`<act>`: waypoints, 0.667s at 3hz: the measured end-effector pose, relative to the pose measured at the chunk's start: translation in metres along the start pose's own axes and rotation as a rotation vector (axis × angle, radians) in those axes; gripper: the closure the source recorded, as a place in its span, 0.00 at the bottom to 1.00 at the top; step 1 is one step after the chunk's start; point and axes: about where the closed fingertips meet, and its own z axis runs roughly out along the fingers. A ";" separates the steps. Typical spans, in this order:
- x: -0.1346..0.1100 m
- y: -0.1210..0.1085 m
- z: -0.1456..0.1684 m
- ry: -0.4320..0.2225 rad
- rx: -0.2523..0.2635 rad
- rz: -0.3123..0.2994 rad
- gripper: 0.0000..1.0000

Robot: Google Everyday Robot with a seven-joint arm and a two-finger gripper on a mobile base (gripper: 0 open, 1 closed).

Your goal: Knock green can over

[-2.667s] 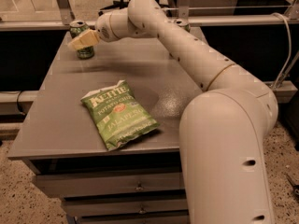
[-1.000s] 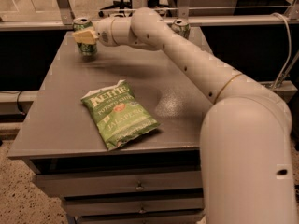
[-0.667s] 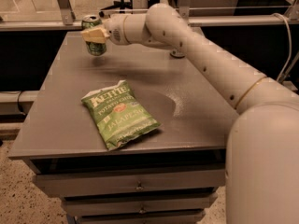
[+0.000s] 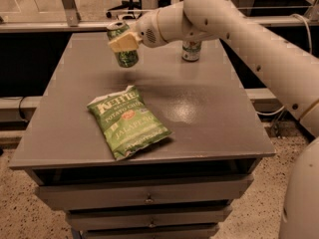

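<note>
Just left of the table's centre, near the back edge: my gripper (image 4: pixel 121 40) is at the green can (image 4: pixel 127 58). Its pale yellow tip lies across the front of the can's upper half, touching it. I am clamped on the can.

The green can is tilted, its silver top rim leaning toward the left and back, its base nearer the table's middle. The base sits just above the grey surface.

My arm (image 4: pixel 234 19) comes in from the right, white and thick, and crosses over the back right part of the table. It hides some of the back edge.

Surroundings:
- White can (image 4: pixel 191 51) with green and red markings, upright, at the back of the table. It stands right of the green can, apart from it, and my arm covers its top.
- Green Kettle chip bag (image 4: pixel 128 122), lying flat toward the front left of the table, turned at an angle. It is well apart from the green can, with bare table between them.
- A glossy patch of light on the table top, right of the bag.
- Drawers (image 4: pixel 149 195) under the table top, shut.
- Metal rail (image 4: pixel 60 26) running behind the table; a chair base (image 4: pixel 124 6) on the floor beyond it.
- Speckled floor (image 4: pixel 15 218) below.
</note>
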 end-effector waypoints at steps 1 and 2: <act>0.016 0.001 -0.035 0.167 0.004 -0.060 1.00; 0.028 -0.003 -0.060 0.335 0.016 -0.120 1.00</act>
